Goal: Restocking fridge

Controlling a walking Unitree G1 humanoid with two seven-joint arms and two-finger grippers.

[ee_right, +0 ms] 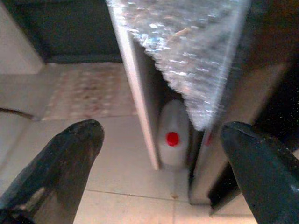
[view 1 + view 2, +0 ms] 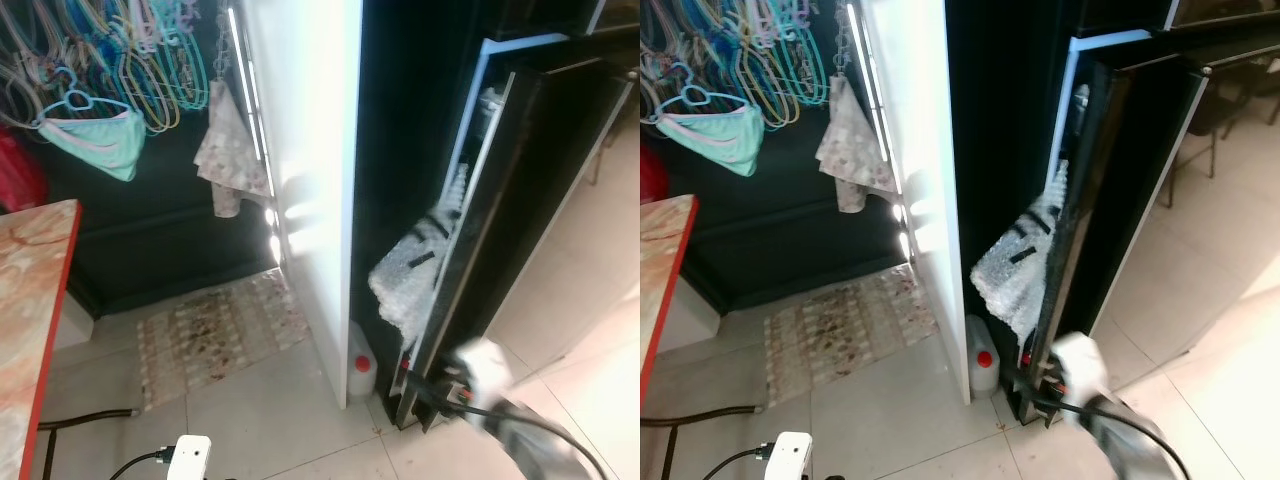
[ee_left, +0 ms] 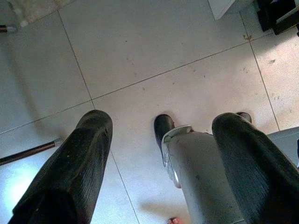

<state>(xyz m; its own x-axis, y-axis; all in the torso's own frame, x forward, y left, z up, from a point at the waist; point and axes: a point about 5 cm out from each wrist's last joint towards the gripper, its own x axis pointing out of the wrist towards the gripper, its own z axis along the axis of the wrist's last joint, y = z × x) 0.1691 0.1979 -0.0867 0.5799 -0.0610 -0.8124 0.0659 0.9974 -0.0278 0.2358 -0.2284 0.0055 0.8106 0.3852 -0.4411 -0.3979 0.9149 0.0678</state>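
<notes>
A tall black fridge door stands ajar beside a white side panel. Crumpled bubble wrap hangs in the gap between them. Under it, a white jug with a red cap stands on the floor. My right arm reaches low toward the bottom of the door and is blurred. In the right wrist view, my right gripper is open and empty, facing the jug and the bubble wrap. My left gripper is open and empty, pointing down at the tiled floor.
A patterned mat lies on the floor left of the white panel. A red-edged table is at the near left. Hangers and a cloth hang on the dark wall. A white box with a cable is part of my left arm.
</notes>
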